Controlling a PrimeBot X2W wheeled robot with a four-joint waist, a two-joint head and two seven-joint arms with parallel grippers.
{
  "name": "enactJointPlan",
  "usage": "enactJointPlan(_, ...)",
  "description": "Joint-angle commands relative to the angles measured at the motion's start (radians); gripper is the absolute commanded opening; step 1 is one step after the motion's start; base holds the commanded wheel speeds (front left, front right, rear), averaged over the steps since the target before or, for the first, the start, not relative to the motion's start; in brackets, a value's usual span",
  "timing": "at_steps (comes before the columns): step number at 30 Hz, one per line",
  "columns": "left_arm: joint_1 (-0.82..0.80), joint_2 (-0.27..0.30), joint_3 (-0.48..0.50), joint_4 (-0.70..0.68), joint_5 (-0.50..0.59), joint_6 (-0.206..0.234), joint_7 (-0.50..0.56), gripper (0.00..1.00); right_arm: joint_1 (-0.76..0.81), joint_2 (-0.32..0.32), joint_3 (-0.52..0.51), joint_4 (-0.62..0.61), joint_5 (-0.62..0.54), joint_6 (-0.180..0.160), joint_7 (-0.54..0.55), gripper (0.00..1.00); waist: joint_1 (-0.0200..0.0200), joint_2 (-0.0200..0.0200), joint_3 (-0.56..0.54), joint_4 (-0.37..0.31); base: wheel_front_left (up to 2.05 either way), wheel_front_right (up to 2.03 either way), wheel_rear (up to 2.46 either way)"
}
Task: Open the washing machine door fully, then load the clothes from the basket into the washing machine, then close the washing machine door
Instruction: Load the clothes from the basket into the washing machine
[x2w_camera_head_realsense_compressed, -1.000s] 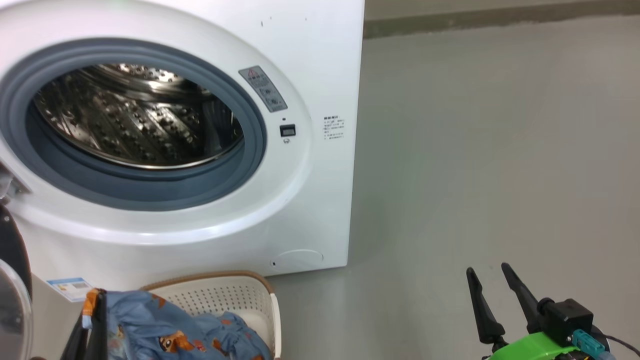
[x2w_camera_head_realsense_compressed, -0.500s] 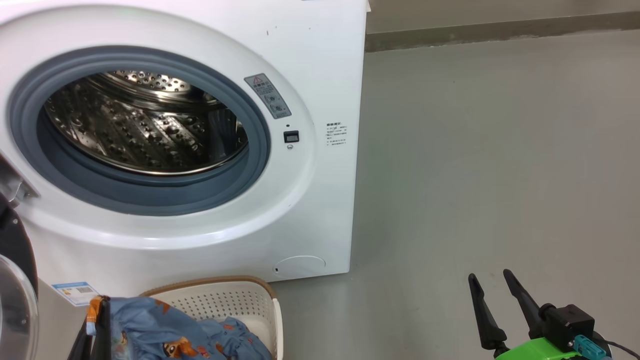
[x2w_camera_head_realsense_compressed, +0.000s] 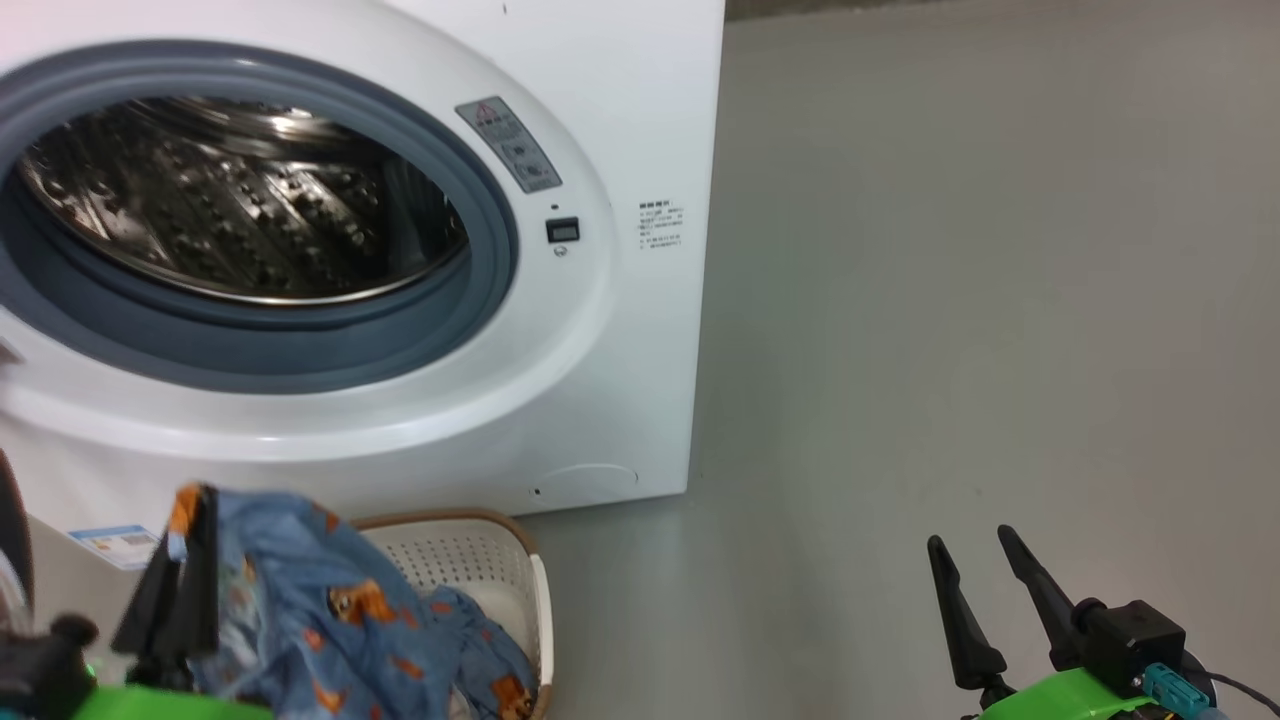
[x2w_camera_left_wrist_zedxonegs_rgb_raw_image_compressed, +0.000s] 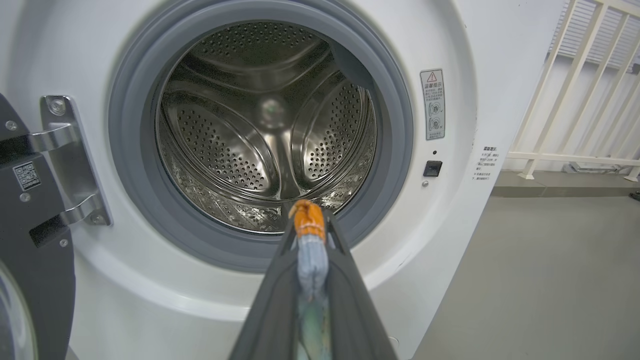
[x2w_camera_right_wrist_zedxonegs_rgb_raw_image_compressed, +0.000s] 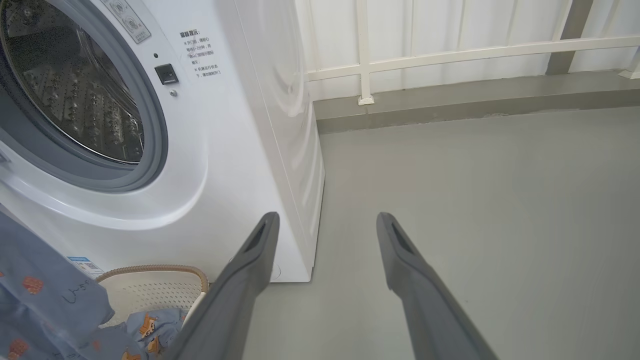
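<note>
The white washing machine (x2w_camera_head_realsense_compressed: 600, 330) stands with its mouth uncovered, and its steel drum (x2w_camera_left_wrist_zedxonegs_rgb_raw_image_compressed: 265, 130) holds nothing. Its black-rimmed door (x2w_camera_left_wrist_zedxonegs_rgb_raw_image_compressed: 35, 240) is swung out to the left on a metal hinge (x2w_camera_left_wrist_zedxonegs_rgb_raw_image_compressed: 65, 165). My left gripper (x2w_camera_head_realsense_compressed: 198, 497) is shut on the blue printed clothes (x2w_camera_head_realsense_compressed: 320, 610), holding them up over the cream basket (x2w_camera_head_realsense_compressed: 490, 565) in front of the machine. An orange hem (x2w_camera_left_wrist_zedxonegs_rgb_raw_image_compressed: 309, 225) pokes out between its fingertips, level with the lower gasket. My right gripper (x2w_camera_head_realsense_compressed: 975, 545) hangs open over the bare floor on the right, with nothing between its fingers (x2w_camera_right_wrist_zedxonegs_rgb_raw_image_compressed: 250, 260).
Grey floor (x2w_camera_head_realsense_compressed: 950, 300) stretches to the right of the machine. A white railing (x2w_camera_right_wrist_zedxonegs_rgb_raw_image_compressed: 450, 50) on a low kerb runs along the back. More blue cloth (x2w_camera_right_wrist_zedxonegs_rgb_raw_image_compressed: 150, 325) lies in the basket (x2w_camera_right_wrist_zedxonegs_rgb_raw_image_compressed: 150, 285), which stands close against the machine's front.
My left gripper has moved the blue clothes a little, at about the same height. The head camera has shifted. The right gripper has stayed open and in place.
</note>
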Motion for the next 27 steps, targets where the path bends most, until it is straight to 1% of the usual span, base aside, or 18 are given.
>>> enactJointPlan(1, -0.077, 0.044, 0.027, -0.009, -0.013, -0.002, -0.006, 0.0, -0.029, -0.004, 0.032, -0.032, 0.0, 0.006, -0.006, 1.0, 0.0, -0.0001, 0.053, -0.017, 0.0, 0.0, 0.0)
enactJointPlan(6, -0.232, 0.121, -0.013, 0.046, -0.057, -0.002, -0.006, 0.0, -0.044, -0.004, 0.048, -0.058, 0.0, 0.006, -0.006, 1.0, 0.0, -0.0001, 0.138, -0.037, 0.0, 0.0, 0.0)
enactJointPlan(13, -0.461, 0.211, -0.052, 0.136, -0.134, -0.002, -0.006, 0.0, -0.072, -0.004, 0.078, -0.097, 0.005, 0.006, -0.006, 1.0, 0.0, -0.0001, 0.262, -0.069, 0.0, 0.0, 0.0)
enactJointPlan(22, -0.686, 0.284, -0.139, 0.265, -0.224, -0.002, -0.006, 0.0, -0.094, -0.004, 0.106, -0.131, 0.015, 0.006, -0.006, 1.0, 0.0, -0.0001, 0.392, -0.098, 0.0, 0.0, 0.0)
enactJointPlan(27, -0.776, 0.314, -0.179, 0.339, -0.264, -0.002, -0.006, 0.0, -0.105, -0.004, 0.125, -0.144, 0.022, 0.006, -0.006, 1.0, 0.0, -0.0001, 0.444, -0.111, 0.0, 0.0, 0.0)
